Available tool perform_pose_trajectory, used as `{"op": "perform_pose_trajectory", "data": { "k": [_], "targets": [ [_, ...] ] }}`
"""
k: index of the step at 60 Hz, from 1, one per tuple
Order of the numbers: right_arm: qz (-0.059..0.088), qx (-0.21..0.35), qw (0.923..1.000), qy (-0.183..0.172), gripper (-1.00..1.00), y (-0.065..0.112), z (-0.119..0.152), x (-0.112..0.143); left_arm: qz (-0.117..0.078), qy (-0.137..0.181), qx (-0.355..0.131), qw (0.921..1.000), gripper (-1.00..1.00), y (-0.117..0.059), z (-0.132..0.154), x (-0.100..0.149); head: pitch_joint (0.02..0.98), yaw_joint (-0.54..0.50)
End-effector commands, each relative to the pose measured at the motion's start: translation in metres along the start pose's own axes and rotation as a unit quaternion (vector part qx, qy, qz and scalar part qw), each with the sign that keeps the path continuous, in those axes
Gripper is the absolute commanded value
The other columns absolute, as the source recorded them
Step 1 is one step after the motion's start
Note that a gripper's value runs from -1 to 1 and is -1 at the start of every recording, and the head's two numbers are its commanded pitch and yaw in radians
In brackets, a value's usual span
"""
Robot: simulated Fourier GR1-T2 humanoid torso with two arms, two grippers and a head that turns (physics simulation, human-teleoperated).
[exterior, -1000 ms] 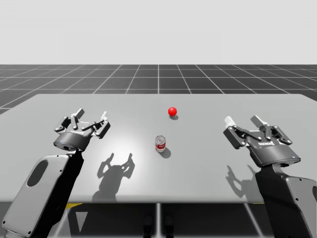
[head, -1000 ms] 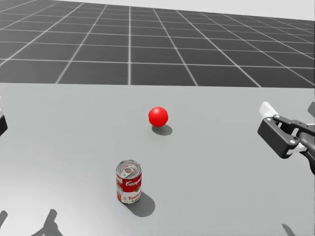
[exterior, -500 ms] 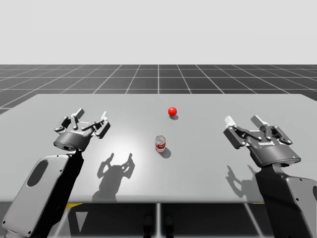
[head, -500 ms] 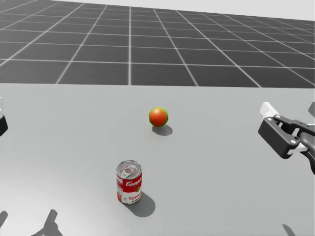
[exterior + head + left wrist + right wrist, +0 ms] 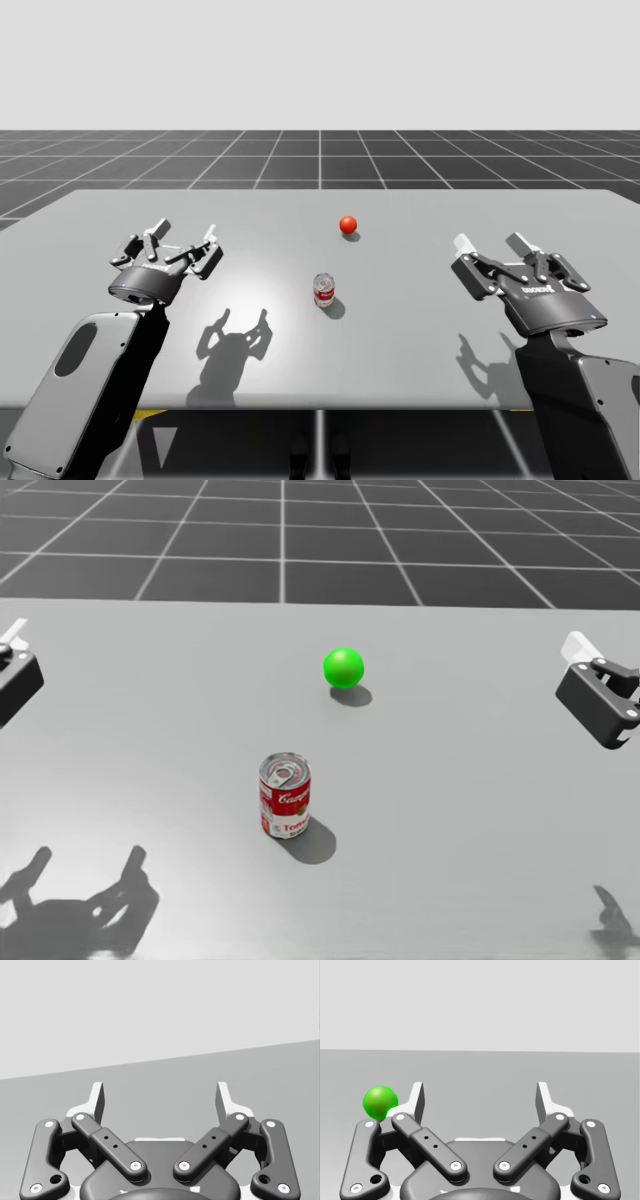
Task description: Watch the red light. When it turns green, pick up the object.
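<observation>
The left gripper (image 5: 160, 1097) is held with its two fingers spread wide, with nothing between them but the bare grey table (image 5: 160, 1080); the right gripper (image 5: 480, 1097) is likewise spread, and nothing is pinched by it. In the high view both are seen poised above the table, one near its left side and one near its right, well apart from each other and from the can.

The red and white cylindrical can (image 5: 285, 797) is stood upright on the table between the two grippers, nearer the front edge than the light; its silver lid with a pull tab is shut, so its contents cannot be seen.

The light sphere (image 5: 343, 667) is set on the table behind the can and apart from it; it is shown green in the head view and the right wrist view, whereas a red-orange tint is shown in the high view. In the right wrist view the sphere is found ahead of the gripper, just outside one finger, and its lower edge is hidden by that finger's linkage. In the head view each gripper is cut off by the picture's edge, so that only one finger and part of the body can be made out.
</observation>
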Motion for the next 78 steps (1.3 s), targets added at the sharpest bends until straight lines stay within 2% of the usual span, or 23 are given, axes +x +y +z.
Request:
{"op": "perform_pose_trajectory", "data": {
  "k": [1, 15, 17, 18, 23, 26, 30, 35, 38, 43, 46, 50, 54, 55, 56, 58, 62, 70, 78],
  "targets": [
    [-0.001, 0.0, 1.0, 0.0, -1.0, 0.0, 0.0, 0.0, 0.0, 0.0, -0.001, 1.0, -1.0, 0.0, 0.0, 0.001, 0.724, -0.06],
    [-0.001, 0.002, 1.0, -0.001, -1.0, 0.001, 0.0, 0.001, 0.0, 0.001, -0.002, 1.0, -1.0, -0.001, 0.0, 0.001, 0.766, -0.02],
    [-0.003, 0.003, 1.0, -0.001, -1.0, 0.001, 0.0, 0.001, 0.0, 0.001, -0.002, 1.0, -1.0, -0.001, 0.0, 0.001, 0.768, -0.02],
    [-0.009, 0.013, 0.9999, 0.003, -1.0, 0.001, 0.0, 0.002, 0.0, 0.001, -0.002, 1.0, -1.0, -0.001, 0.0, 0.001, 0.769, -0.02],
    [-0.009, 0.01, 0.9999, 0.002, -1.0, 0.002, 0.0, 0.001, 0.0, 0.001, -0.002, 1.0, -1.0, -0.001, 0.0, 0.001, 0.772, -0.03],
    [-0.016, 0.025, 0.9995, 0.006, -1.0, 0.004, 0.0, 0.0, 0.0, 0.001, -0.002, 1.0, -1.0, -0.001, 0.0, 0.001, 0.772, -0.02],
    [-0.019, 0.041, 0.9989, 0.013, -1.0, 0.008, -0.001, -0.002, 0.001, 0.002, -0.003, 1.0, -1.0, -0.001, 0.0, 0.0, 0.773, -0.02],
    [-0.027, 0.089, 0.995, 0.036, -1.0, 0.019, 0.0, -0.006, 0.001, 0.003, -0.004, 1.0, -1.0, -0.003, -0.001, 0.001, 0.777, -0.02],
    [-0.021, 0.11, 0.9926, 0.047, -1.0, 0.024, 0.002, -0.009, 0.001, 0.003, -0.004, 1.0, -1.0, -0.003, -0.001, 0.001, 0.777, -0.02],
    [-0.013, 0.162, 0.9835, 0.079, -1.0, 0.039, 0.005, -0.02, 0.001, 0.003, -0.005, 1.0, -1.0, -0.003, -0.001, 0.001, 0.776, -0.02],
    [-0.016, 0.179, 0.9798, 0.088, -1.0, 0.044, 0.006, -0.024, 0.001, 0.003, -0.005, 1.0, -1.0, -0.003, -0.001, 0.001, 0.777, -0.02],
    [-0.02, 0.219, 0.9694, 0.109, -1.0, 0.057, 0.009, -0.032, 0.001, 0.003, -0.005, 1.0, -1.0, -0.003, -0.001, 0.001, 0.778, -0.02],
    [-0.014, 0.235, 0.9645, 0.119, -1.0, 0.064, 0.01, -0.037, 0.001, 0.003, -0.005, 1.0, -1.0, -0.003, -0.001, 0.001, 0.778, -0.02],
    [-0.016, 0.248, 0.9601, 0.128, -1.0, 0.068, 0.01, -0.041, 0.001, 0.003, -0.005, 1.0, -1.0, -0.003, -0.001, 0.001, 0.778, -0.02],
    [-0.016, 0.248, 0.9601, 0.128, -1.0, 0.068, 0.01, -0.041, 0.001, 0.003, -0.005, 1.0, -1.0, -0.003, -0.001, 0.001, 0.778, -0.02],
    [-0.018, 0.261, 0.955, 0.14, -1.0, 0.074, 0.011, -0.045, 0.001, 0.003, -0.005, 1.0, -1.0, -0.003, -0.001, 0.001, 0.779, -0.02],
    [-0.01, 0.276, 0.9494, 0.149, -1.0, 0.081, 0.011, -0.051, 0.001, 0.003, -0.005, 1.0, -1.0, -0.003, -0.001, 0.001, 0.781, -0.02],
    [-0.013, 0.303, 0.9379, 0.168, -1.0, 0.094, 0.011, -0.063, 0.001, 0.004, -0.007, 1.0, -1.0, -0.004, -0.001, 0.001, 0.783, -0.02],
    [-0.005, 0.317, 0.9315, 0.178, -1.0, 0.107, 0.006, -0.076, 0.001, 0.003, -0.008, 1.0, -1.0, -0.004, -0.001, 0.001, 0.783, -0.02]
  ]
}}
